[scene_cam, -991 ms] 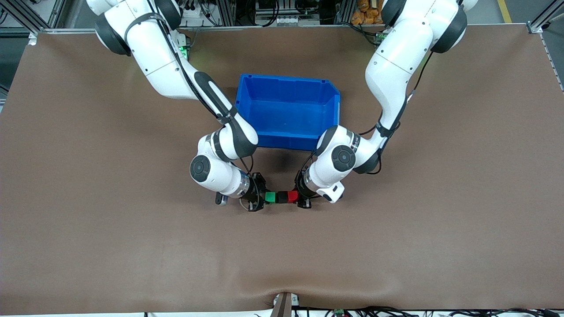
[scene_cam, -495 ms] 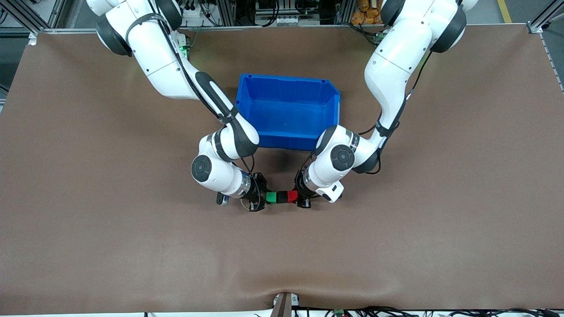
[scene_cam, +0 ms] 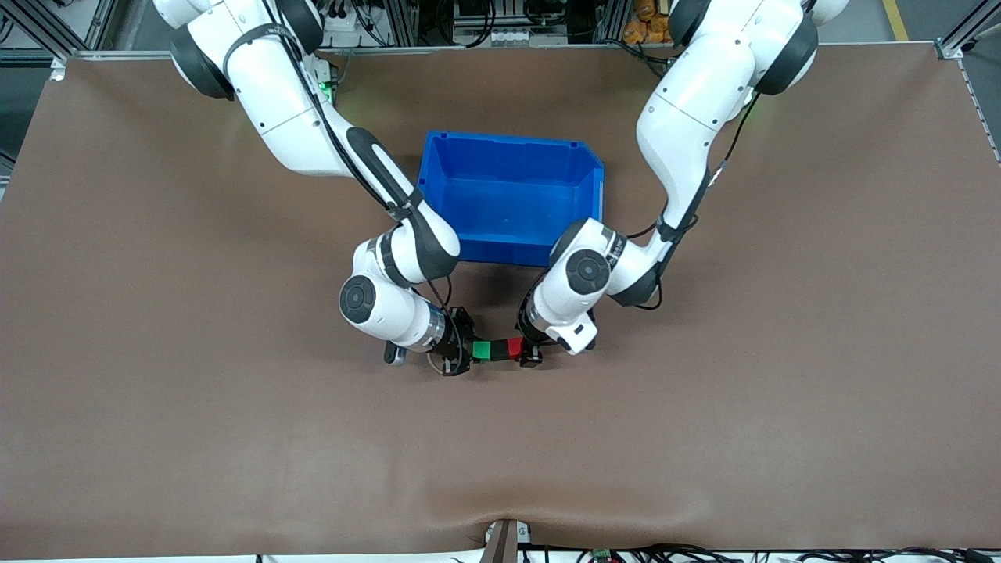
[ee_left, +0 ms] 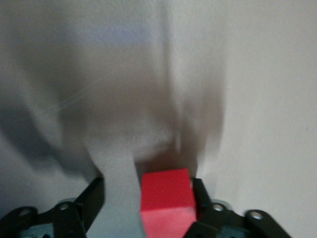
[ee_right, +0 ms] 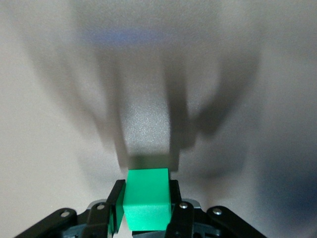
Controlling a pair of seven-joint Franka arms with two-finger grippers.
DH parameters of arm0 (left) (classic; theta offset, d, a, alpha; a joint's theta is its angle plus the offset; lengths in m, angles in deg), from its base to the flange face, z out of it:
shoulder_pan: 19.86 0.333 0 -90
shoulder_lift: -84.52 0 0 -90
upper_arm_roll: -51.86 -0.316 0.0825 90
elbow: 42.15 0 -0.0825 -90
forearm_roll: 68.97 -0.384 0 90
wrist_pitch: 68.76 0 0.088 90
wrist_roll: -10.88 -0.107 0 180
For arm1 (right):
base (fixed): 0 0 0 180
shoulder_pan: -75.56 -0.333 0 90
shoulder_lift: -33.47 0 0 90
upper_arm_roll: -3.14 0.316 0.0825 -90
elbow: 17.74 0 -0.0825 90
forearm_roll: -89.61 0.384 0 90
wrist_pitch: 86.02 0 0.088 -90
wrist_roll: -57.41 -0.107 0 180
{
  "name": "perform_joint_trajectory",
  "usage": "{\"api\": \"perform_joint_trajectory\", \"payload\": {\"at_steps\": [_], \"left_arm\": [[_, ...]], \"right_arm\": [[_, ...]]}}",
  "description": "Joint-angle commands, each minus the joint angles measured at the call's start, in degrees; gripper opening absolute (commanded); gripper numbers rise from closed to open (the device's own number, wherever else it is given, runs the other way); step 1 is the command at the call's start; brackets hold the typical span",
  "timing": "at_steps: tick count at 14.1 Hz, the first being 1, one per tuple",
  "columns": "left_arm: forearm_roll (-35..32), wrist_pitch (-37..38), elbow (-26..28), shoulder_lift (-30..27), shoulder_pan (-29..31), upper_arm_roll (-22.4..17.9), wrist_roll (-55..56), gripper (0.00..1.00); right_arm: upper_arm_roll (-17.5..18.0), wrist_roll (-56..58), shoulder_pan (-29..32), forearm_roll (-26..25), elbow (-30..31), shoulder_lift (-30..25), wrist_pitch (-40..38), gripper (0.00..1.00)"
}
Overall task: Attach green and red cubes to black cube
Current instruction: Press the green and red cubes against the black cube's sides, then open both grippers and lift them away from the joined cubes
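Green and red cubes are being seen in a short row just above the brown surface (scene_cam: 156, 352), nearer to the front camera than the blue bin (scene_cam: 438, 156). Between the green cube (scene_cam: 482, 349) and the red cube (scene_cam: 514, 348), the black cube (scene_cam: 498, 349) is being plainly seen. The green cube is being squeezed tight by the right claw (scene_cam: 461, 353). The left claw (scene_cam: 529, 349) is being held wide around the red cube, with a gap showing on one side. Both arms are being bent low.
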Motion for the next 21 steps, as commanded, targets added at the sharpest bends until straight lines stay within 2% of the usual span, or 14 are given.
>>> {"api": "perform_joint_trajectory", "payload": {"at_steps": [1,2,3,4,7,9,11,12,13,14,17,19,21], "left_arm": [[-1.96,3.01,-0.59,-1.21,-0.62,-0.83,0.57,1.00],[-2.05,4.33,-0.59,-2.26,-0.27,-0.84,0.39,1.00],[-2.05,5.48,-0.68,-3.23,0.08,-0.92,0.22,1.00],[-2.23,6.88,-0.68,-4.20,0.61,-0.92,0.04,1.00],[-2.31,11.71,-0.77,-7.62,2.28,-1.19,-3.20,1.00],[-2.32,16.19,-0.77,-11.04,3.33,-1.89,-8.63,1.00],[-4.93,21.28,-0.51,-15.08,5.00,-2.15,-15.66,1.00],[-6.69,25.31,-0.59,-16.93,5.97,-1.98,-20.65,1.00],[-6.97,28.48,-0.59,-18.95,7.02,-2.06,-25.75,1.00],[-6.89,29.73,-0.51,-20.80,8.25,-2.07,-30.06,1.00],[-7.06,34.56,-0.42,-25.90,12.12,-2.07,-40.27,1.00],[-8.11,39.57,-0.42,-29.15,13.70,-2.15,-47.04,1.00],[-9.87,42.65,-0.42,-32.32,14.33,-2.15,-52.41,1.00]], "right_arm": [[-0.44,-0.28,-0.89,0.43,-2.23,2.48,0.31,0.00],[-0.62,-0.11,-0.89,0.08,-2.23,2.48,0.22,0.29],[-0.62,0.07,-0.97,-0.97,-2.23,2.39,0.22,0.80],[-0.62,-0.19,-1.06,-2.29,-2.23,2.48,0.22,1.00],[-0.97,0.16,-0.19,-3.44,-2.32,1.52,-0.56,1.00],[-1.06,0.25,0.43,-8.42,-2.41,-0.15,-2.75,1.00],[-1.58,0.77,3.05,-13.79,-3.37,-1.38,-10.80,1.00],[-1.41,2.60,4.37,-17.21,-6.16,-1.56,-15.55,1.00],[-1.41,6.71,5.60,-20.20,-8.19,-1.48,-19.86,1.00],[-1.41,11.45,7.10,-21.10,-8.82,-1.56,-23.99,1.00],[-1.14,28.57,14.47,-21.28,-10.22,-3.84,-34.29,1.00],[-1.41,39.75,18.26,-21.55,-13.12,-4.02,-38.95,1.00],[-2.37,49.50,20.46,-23.20,-15.15,-4.02,-40.29,1.00]]}}
